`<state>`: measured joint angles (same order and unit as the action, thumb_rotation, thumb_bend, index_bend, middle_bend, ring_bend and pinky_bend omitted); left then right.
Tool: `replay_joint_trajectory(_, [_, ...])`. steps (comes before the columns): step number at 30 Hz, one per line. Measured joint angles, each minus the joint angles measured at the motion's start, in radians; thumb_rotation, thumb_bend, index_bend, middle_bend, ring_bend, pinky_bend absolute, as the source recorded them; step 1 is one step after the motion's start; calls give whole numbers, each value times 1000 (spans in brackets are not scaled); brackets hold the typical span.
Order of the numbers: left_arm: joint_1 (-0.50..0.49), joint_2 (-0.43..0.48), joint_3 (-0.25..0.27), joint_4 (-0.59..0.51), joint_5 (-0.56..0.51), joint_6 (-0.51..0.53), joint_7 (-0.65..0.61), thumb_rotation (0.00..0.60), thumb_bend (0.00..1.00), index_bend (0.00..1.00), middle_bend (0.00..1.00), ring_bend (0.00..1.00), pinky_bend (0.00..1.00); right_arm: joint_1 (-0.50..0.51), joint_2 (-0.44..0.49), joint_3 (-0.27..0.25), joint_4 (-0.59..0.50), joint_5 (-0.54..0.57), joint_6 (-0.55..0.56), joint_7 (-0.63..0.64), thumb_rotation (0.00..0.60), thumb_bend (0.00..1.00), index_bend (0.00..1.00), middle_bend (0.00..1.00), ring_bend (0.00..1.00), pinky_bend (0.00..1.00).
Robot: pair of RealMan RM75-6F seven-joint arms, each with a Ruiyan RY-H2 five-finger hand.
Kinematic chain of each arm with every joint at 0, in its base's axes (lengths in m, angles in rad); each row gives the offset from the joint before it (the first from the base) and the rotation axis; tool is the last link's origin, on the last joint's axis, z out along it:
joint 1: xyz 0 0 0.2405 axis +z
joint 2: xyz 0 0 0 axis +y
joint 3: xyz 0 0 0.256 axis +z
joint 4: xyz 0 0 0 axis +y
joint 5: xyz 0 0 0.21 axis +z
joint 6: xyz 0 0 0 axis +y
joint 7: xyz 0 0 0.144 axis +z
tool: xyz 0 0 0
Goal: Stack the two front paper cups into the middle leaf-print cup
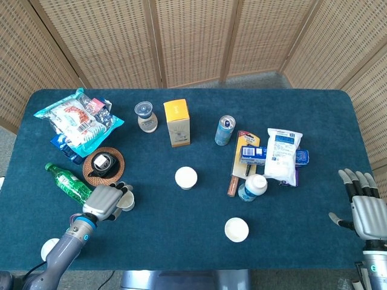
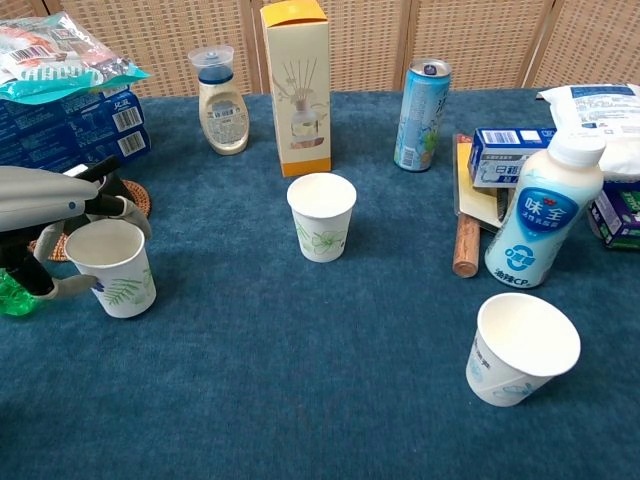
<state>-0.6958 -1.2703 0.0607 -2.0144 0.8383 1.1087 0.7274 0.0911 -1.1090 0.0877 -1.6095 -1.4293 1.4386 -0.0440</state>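
Chest view shows the left hand (image 2: 45, 215) wrapped around the front-left paper cup (image 2: 108, 268) beside the middle leaf-print cup (image 2: 321, 217); thin and crushable, it wants gentle mid-wall pressure. Front-right cup (image 2: 520, 349) waits untouched, right hand (image 1: 365, 211) released and empty

Left hand (image 1: 104, 203) curled, gripping — right hand (image 1: 366, 211) spread, idle

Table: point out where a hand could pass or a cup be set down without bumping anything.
Bare cloth runs along the front between the left front cup and the right front cup, below the middle leaf-print cup. The back right corner past the white pouch is bare too. It is crowded around the snack bags and the milk bottle.
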Motion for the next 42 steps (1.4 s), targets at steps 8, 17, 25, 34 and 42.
replay_joint_trajectory(8, [4, 4, -5, -17, 59, 29, -3, 600, 478, 202, 241, 274, 556, 0, 1, 0, -1, 0, -1, 3, 600, 140, 0, 0, 0, 0])
replay_joint_trajectory(17, [8, -11, -64, -18, 176, 86, -34, 600, 471, 207, 246, 282, 566, 0, 1, -2, -2, 0, -3, -1, 600, 140, 0, 0, 0, 0])
replay_joint_trajectory(25, [-45, -55, -183, -4, 151, 62, -91, 600, 467, 197, 241, 281, 565, 2, -5, -3, 3, 3, -9, -3, 600, 142, 0, 0, 0, 0])
replay_joint_trajectory(34, [-148, -151, -259, 17, 36, 39, -13, 600, 463, 192, 235, 282, 565, 1, -2, 1, 4, 7, -7, 3, 600, 143, 0, 0, 0, 0])
replay_joint_trajectory(42, [-230, -250, -282, 73, -25, 33, 51, 600, 461, 191, 233, 281, 564, 1, 5, 5, 3, 11, -7, 19, 600, 142, 0, 0, 0, 0])
